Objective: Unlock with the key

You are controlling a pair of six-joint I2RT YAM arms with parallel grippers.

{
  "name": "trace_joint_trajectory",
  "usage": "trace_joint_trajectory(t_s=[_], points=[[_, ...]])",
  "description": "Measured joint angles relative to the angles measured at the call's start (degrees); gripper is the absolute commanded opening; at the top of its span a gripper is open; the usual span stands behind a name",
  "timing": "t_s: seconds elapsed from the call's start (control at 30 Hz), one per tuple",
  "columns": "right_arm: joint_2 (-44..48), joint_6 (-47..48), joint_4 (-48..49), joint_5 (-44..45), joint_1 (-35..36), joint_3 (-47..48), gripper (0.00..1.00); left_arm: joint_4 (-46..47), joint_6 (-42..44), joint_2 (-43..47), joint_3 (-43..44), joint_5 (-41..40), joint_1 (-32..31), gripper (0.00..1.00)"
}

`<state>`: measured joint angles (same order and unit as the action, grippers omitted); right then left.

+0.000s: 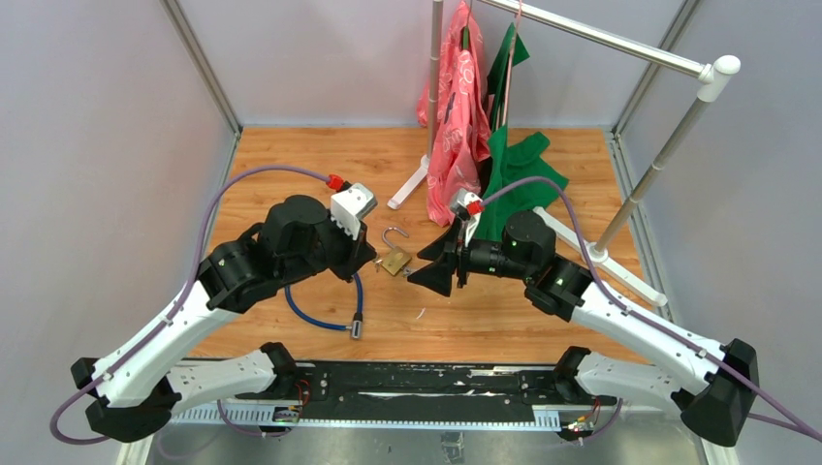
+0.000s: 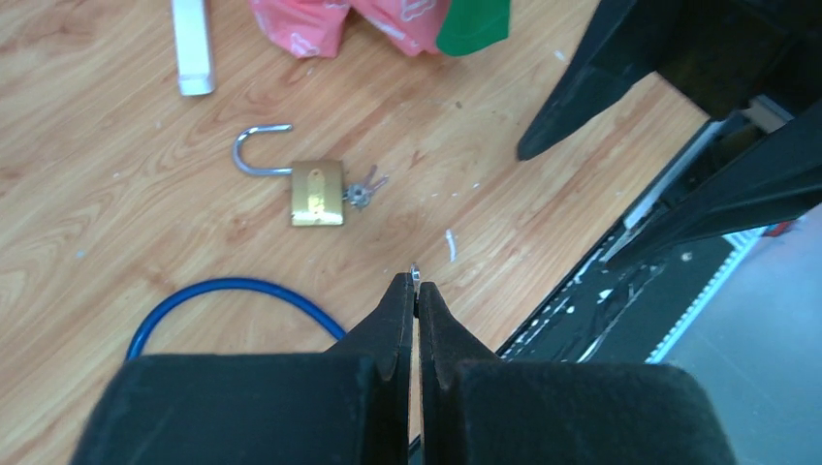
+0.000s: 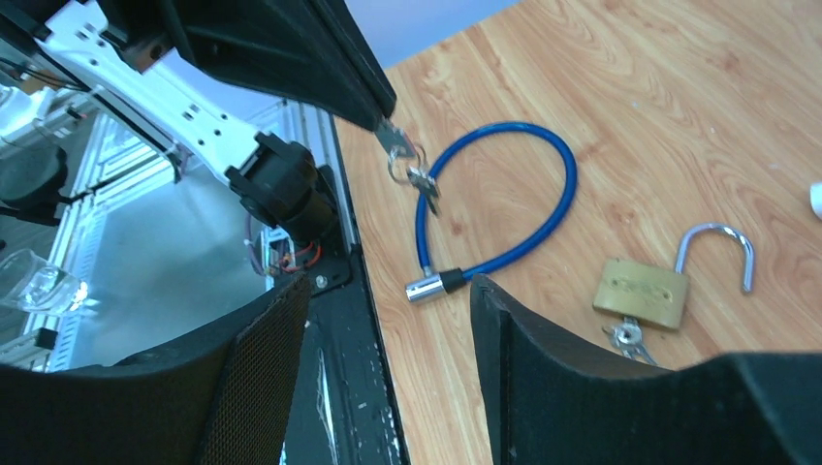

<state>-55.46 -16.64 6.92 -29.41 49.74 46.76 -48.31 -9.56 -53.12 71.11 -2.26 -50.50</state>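
A brass padlock [image 1: 395,260] lies on the wood table with its shackle swung open and a small bunch of keys [image 2: 361,191] in its bottom; it also shows in the left wrist view [image 2: 317,192] and the right wrist view [image 3: 640,291]. A blue cable lock [image 1: 320,315] lies nearer the arms, its cable closed into a loop. My left gripper [image 2: 415,288] is shut on a key [image 3: 395,140], from which a ring with more keys hangs above the cable. My right gripper [image 3: 386,291] is open and empty, to the right of the padlock.
A clothes rack [image 1: 601,39] with a pink garment [image 1: 460,116] and a green one [image 1: 519,165] stands at the back, its white feet [image 1: 407,184] on the table. Grey walls close the sides. The black rail [image 1: 407,383] runs along the near edge.
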Motion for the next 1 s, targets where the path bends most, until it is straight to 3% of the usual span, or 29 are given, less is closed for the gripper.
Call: trace_joint_trajectory(t_s=[0.23, 0.73, 1.0], points=[[-0.7, -3.1, 8.6, -2.7, 0.0, 0.0, 0.66, 4.3, -3.6, 0.2, -0.2, 4.8, 0.0, 0.00], [-3.0, -8.2, 21.4, -3.2, 0.0, -0.1, 0.65, 9.0, -13.0, 0.1, 2.5, 5.6, 0.0, 0.00], [-5.1, -14.2, 29.0, -4.3, 0.0, -0.1, 0.54, 12.3, -15.3, 0.9, 3.0, 7.0, 0.0, 0.00]])
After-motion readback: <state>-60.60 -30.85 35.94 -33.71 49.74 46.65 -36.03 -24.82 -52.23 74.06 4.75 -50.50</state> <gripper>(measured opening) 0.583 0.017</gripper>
